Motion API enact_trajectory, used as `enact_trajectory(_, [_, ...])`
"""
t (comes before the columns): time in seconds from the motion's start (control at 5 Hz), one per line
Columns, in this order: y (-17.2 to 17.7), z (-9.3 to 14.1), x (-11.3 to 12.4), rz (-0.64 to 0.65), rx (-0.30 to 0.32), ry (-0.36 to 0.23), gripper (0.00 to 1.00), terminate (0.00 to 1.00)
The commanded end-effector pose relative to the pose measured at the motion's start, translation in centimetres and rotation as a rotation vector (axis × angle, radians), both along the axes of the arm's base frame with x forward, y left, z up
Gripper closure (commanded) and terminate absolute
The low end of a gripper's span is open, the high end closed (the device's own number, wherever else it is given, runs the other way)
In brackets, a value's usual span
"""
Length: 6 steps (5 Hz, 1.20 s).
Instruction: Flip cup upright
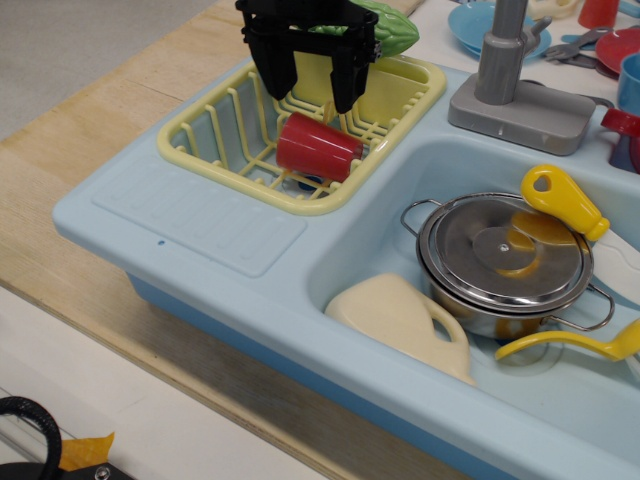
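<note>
At the far left of the pale blue sink unit (200, 215), a yellow dish rack (215, 125) sits on the drainboard, and the red cup (318, 147) lies on its side inside it, toward the near right part of the rack. Above the cup hangs the black gripper (311, 88), its two fingers spread apart with nothing between them, clear of the cup. A green toy vegetable (393, 32) shows just behind the gripper. Right of the rack stands the grey faucet (512, 75). In the basin, the cream pitcher (400, 322) lies near the front, with a lidded steel pot (505, 262) to its right. A yellow utensil (562, 200) rests at the pot's far right.
</note>
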<state>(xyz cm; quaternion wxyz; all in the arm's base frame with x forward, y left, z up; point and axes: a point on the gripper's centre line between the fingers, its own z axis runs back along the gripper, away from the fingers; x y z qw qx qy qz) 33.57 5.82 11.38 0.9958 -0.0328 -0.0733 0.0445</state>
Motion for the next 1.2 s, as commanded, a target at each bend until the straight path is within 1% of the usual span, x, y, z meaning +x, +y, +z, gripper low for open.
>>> enact_trajectory(0.0, [1.1,1.5,-1.0,0.043,0.004,-0.046,0.00,0.00])
enact_trajectory(0.4, [1.4,-0.1,-1.5,0.038,-0.049,-0.028,0.00,0.00])
enact_trajectory(0.6, [1.2,-0.7,-1.3,0.028,-0.069,-0.040,0.00,0.00])
enact_trajectory(0.8, [0.7,-1.4,-0.9,0.016,-0.102,-0.043,0.00,0.00])
enact_trajectory(1.0, [-0.1,-1.8,-0.7,0.010,-0.116,-0.053,0.00,0.00])
